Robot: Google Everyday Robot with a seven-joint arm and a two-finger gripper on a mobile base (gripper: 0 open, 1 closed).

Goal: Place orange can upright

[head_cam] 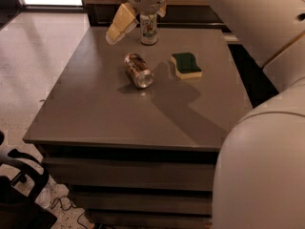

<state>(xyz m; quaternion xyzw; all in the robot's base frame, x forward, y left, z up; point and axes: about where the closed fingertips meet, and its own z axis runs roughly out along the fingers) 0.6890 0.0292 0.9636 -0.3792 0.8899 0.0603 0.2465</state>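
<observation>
The orange can (138, 70) lies on its side near the middle of the grey table (95, 113), its shiny silver end facing the front right. My gripper (125, 23) hangs above the table's far edge, up and to the left of the can and apart from it. One cream finger (119, 25) points down to the left. The gripper holds nothing.
A paler white-and-green can (148, 29) stands upright at the table's far edge, right behind the gripper. A green and yellow sponge (186, 65) lies to the right of the orange can. My arm (267, 128) fills the right side. A black chair base (19, 190) is at the lower left.
</observation>
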